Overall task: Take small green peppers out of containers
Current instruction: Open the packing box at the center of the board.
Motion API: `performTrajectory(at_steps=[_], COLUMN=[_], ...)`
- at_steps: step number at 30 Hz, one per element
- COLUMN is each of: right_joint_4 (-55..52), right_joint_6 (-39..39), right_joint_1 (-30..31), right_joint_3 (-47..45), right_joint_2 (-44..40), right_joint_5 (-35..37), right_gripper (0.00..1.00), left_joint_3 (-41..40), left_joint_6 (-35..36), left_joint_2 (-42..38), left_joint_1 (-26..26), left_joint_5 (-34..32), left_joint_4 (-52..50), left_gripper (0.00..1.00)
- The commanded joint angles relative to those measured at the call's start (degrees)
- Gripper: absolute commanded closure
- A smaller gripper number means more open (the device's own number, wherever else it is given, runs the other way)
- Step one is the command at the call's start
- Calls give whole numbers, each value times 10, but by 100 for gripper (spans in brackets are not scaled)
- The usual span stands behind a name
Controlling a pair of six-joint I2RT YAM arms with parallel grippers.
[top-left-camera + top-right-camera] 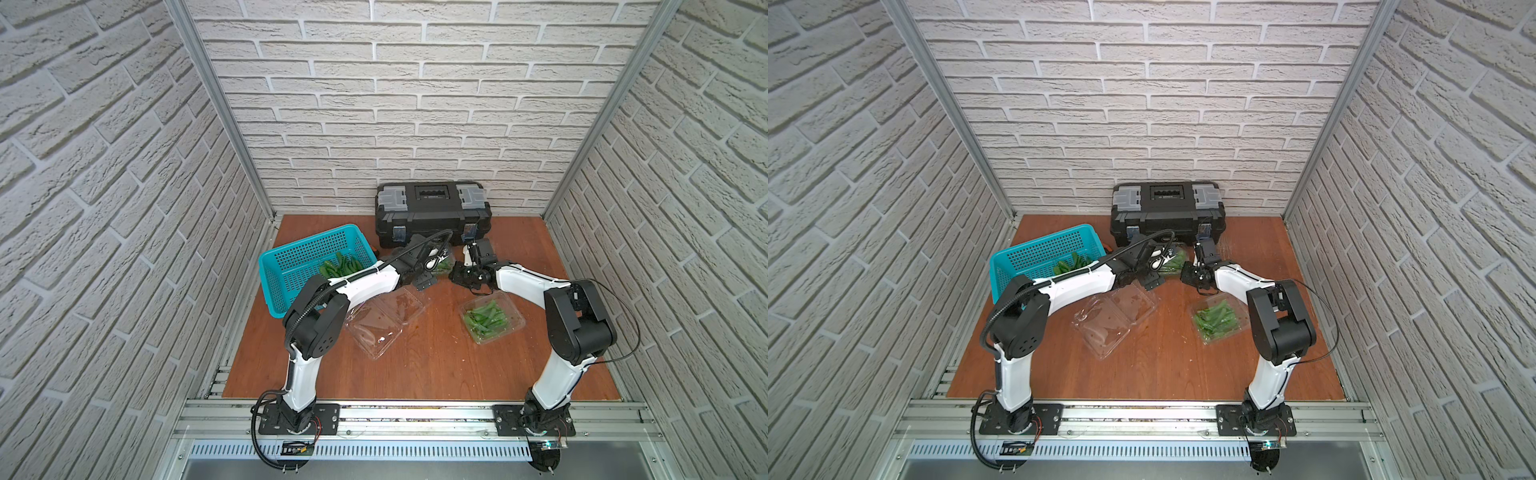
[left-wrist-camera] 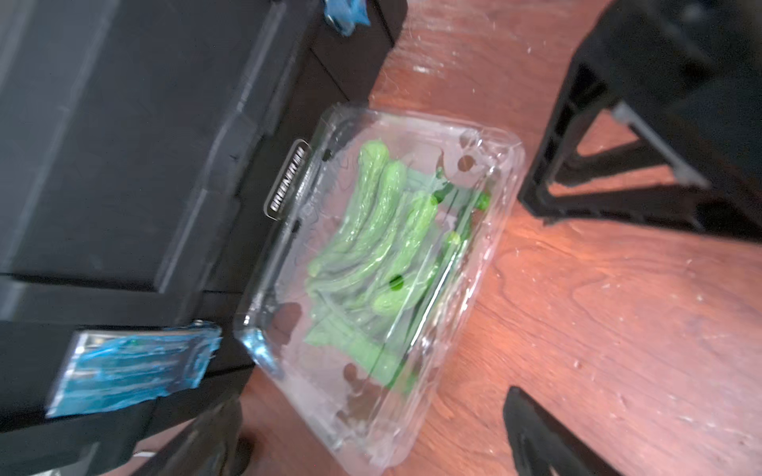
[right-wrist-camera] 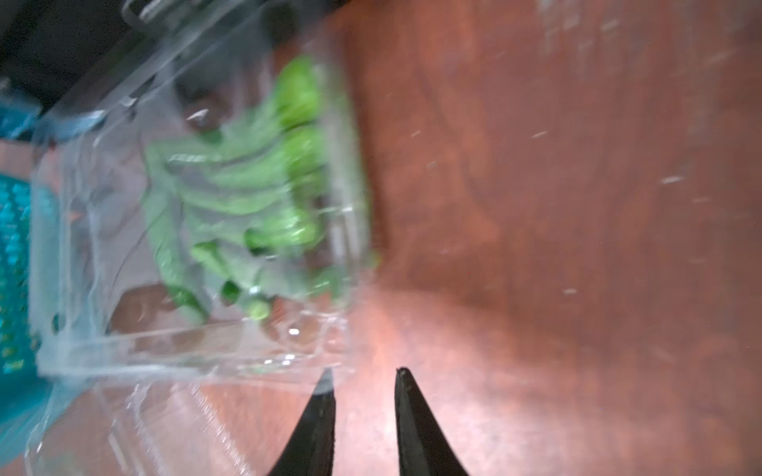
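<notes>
While the closed container [image 2: 478,222] of small green peppers [image 2: 371,230] sits at twelve o'clock against the toolbox [image 2: 123,144], left gripper [image 2: 371,397] spread wide over it and right gripper [image 3: 363,373] narrowly parted, empty, at its three-o'clock edge, a nudge could skid that slick container aside unopened.

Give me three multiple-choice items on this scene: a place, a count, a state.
1. The rearmost pepper container lies: A in the basket; B beside the black toolbox; C atop the toolbox.
2. Clear containers on the table: A two; B three; C five.
3. The left gripper is: A open, empty; B shut on a pepper; C shut on the basket.
B: its wall runs along the toolbox. B: add the empty container and the right container. A: its fingers stand wide apart, gripping nothing.
</notes>
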Motion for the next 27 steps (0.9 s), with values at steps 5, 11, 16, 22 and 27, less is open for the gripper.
performTrajectory(at_steps=[5,11,16,22,27], right_joint_4=[11,25,26,29,24], right_joint_6=[7,1,-9,-9,-23], right_joint_1=[-14,-11,-5,-2,2], right_joint_3=[6,-3,-4,-5,-9], right_joint_2=[-16,-16,-15,-17,-24], right_joint_5=[-7,-50,-69,-88,-102], right_gripper=[73,74,74,74,74], left_joint_3=[6,1,9,19,28], left_joint_6=[34,37,47,52,56], left_joint_2=[9,17,31,48,57], left_joint_1=[-4,2,5,8,9], left_joint_5=[-4,-14,-12,-26,-42], left_joint_4=[8,42,42,61,83], left_gripper=[2,2,2,2,2])
